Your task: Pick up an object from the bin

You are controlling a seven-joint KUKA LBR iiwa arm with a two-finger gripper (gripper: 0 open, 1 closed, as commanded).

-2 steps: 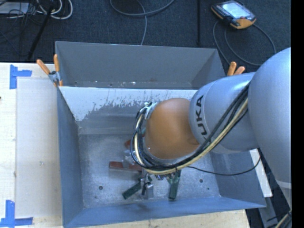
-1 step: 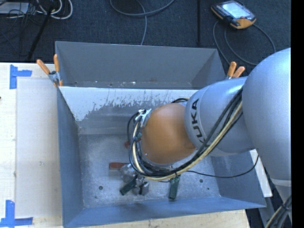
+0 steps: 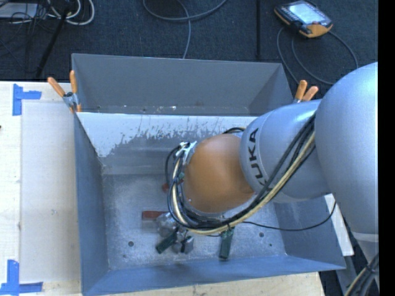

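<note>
- Low over the front of the bin's floor, left of its middle, the gripper hangs close to the metal, below the arm's orange cover.
- Cables loop round the left side of that cover and run down to the gripper.
- Its grey tip sits among a small cluster of things; whether it is open or shut cannot be told, and nothing can be seen held in it.
- A dark green stick-like piece lies slanted on the floor just beside the tip, at its lower left; whether they touch is unclear.
- A brown flat piece lies near, up and to the left.
- Another dark green piece lies to the right, apart from the tip.
- A small red thing lies farther back, beside the cables.
</note>
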